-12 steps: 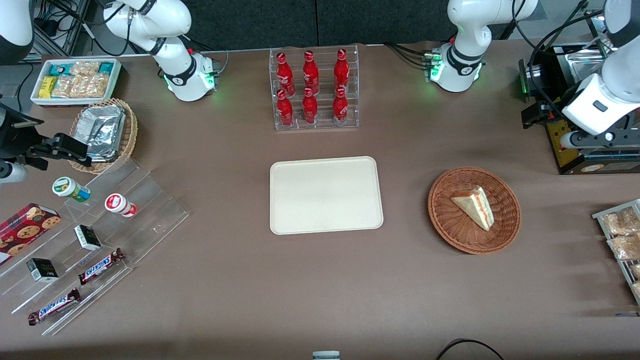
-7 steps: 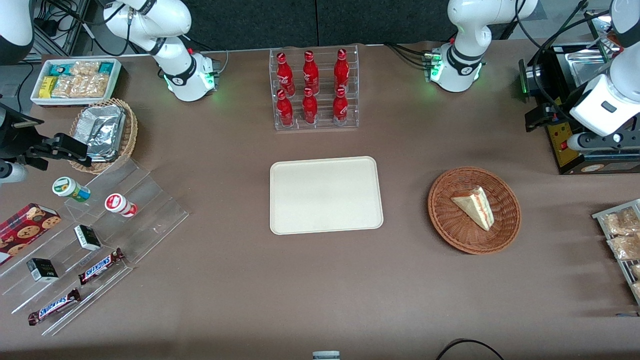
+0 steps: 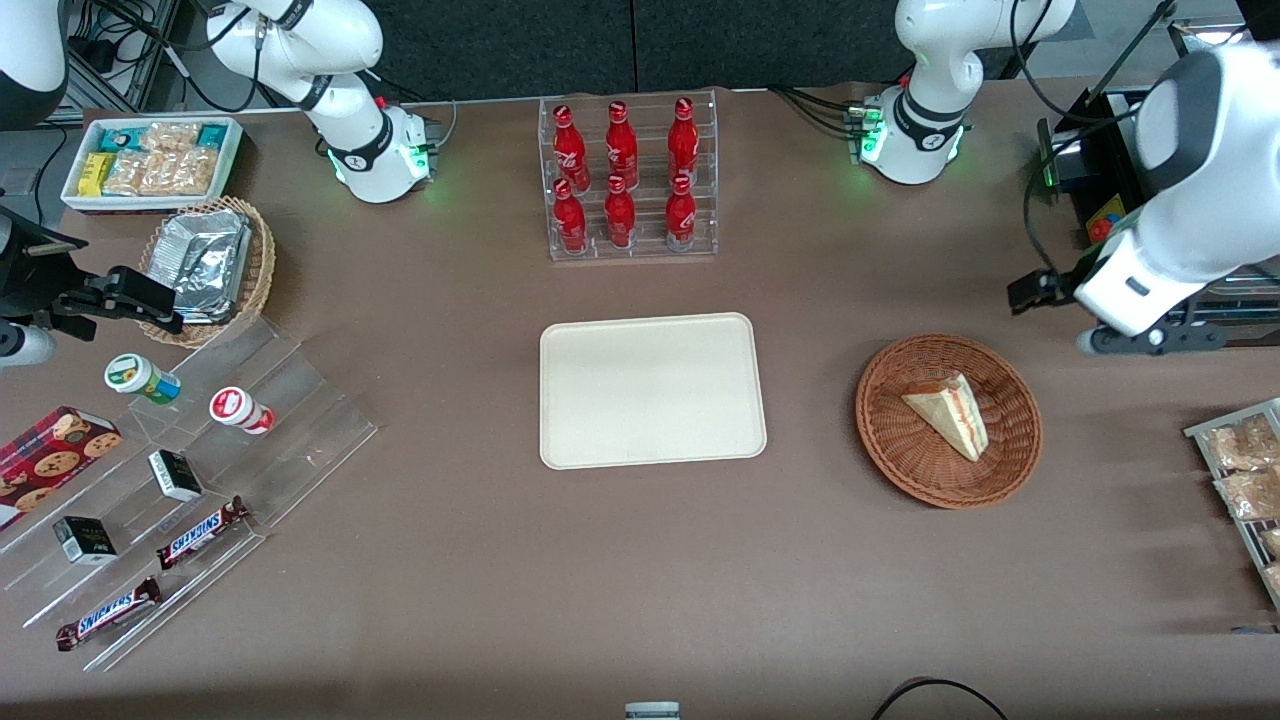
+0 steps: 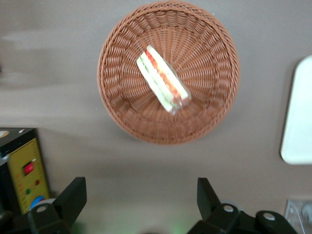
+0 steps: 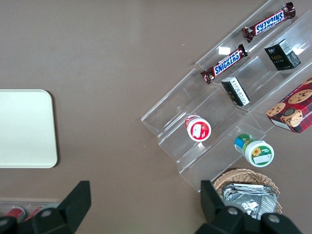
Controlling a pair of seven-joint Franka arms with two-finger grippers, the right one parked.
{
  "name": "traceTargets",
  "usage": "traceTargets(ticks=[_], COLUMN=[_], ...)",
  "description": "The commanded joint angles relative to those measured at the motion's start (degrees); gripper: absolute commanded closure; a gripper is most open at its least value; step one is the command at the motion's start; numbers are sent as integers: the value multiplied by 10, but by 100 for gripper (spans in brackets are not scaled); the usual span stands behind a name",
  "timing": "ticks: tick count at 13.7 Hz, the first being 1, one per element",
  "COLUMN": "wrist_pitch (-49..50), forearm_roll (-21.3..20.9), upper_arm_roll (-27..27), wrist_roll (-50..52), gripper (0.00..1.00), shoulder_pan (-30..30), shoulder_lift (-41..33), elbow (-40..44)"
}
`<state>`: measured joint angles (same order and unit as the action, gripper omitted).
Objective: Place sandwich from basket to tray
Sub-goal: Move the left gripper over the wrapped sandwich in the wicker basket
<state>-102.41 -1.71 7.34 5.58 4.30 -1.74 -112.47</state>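
In the reddish-brown wicker basket (image 3: 948, 420), toward the working arm's end of the table, the sandwich (image 3: 949, 412) lies on its side as a pale triangular wedge — its red, yellow and green filling layers show along the cut edge in the left wrist view (image 4: 162, 79). It rests near the middle of the basket's (image 4: 168, 72) woven floor, with wicker visible all round it.

The gripper (image 4: 141, 202) hangs in the air above the table, apart from the basket and not over it; from the front it sits near the basket's rim on the side farther from the front camera, toward the black box with the yellow panel (image 4: 28, 173). Its fingers (image 4: 72, 196) are spread wide, with bare brown tabletop between them and nothing held. The sandwich lies well clear of the fingertips, nearer the front camera than the gripper.

The cream tray (image 3: 652, 390) lies flat at the table's centre, beside the basket toward the parked arm's end, with a strip of bare table between the two — one rounded corner of it shows in the left wrist view (image 4: 297, 117). A clear rack of red bottles (image 3: 626, 177) stands farther from the front camera than the tray.
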Motion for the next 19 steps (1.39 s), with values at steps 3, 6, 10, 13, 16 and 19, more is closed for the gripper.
traceTargets(ticks=[3, 6, 10, 13, 16, 19], wrist_pitch=[-158, -197, -227, -289, -310, -321], forearm_roll=[3, -1, -15, -18, -35, -44], upper_arm_roll=[6, 8, 13, 13, 19, 19], wrist_roll=[148, 235, 312, 371, 370, 370], gripper=[0, 0, 0, 0, 0, 0], shoulder_pan=[7, 3, -5, -8, -12, -12], shoulder_lift=[5, 31, 46, 68, 93, 109], elbow=[-93, -96, -109, -125, -136, -140])
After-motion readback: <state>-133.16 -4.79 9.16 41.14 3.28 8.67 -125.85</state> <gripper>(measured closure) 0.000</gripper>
